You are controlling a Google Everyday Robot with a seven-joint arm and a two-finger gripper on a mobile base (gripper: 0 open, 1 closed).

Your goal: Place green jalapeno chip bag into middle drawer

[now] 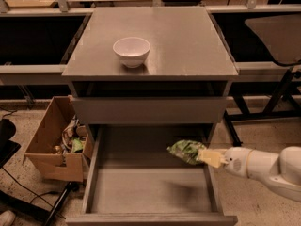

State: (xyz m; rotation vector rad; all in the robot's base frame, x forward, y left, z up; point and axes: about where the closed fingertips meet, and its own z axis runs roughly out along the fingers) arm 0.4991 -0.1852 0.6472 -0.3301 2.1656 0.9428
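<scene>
The green jalapeno chip bag (186, 150) is held in my gripper (205, 156), which reaches in from the right on a white arm. The bag hangs over the right part of the open middle drawer (141, 192), above its flat grey bottom, near the right side wall. The gripper's fingers are shut on the bag's right end. The drawer is pulled out wide and nothing lies in it.
A white bowl (131, 51) stands on the cabinet top (188, 41). The upper drawer (148, 110) is closed. A cardboard box (54, 145) with clutter sits on the floor at the left. Dark table legs stand at the right.
</scene>
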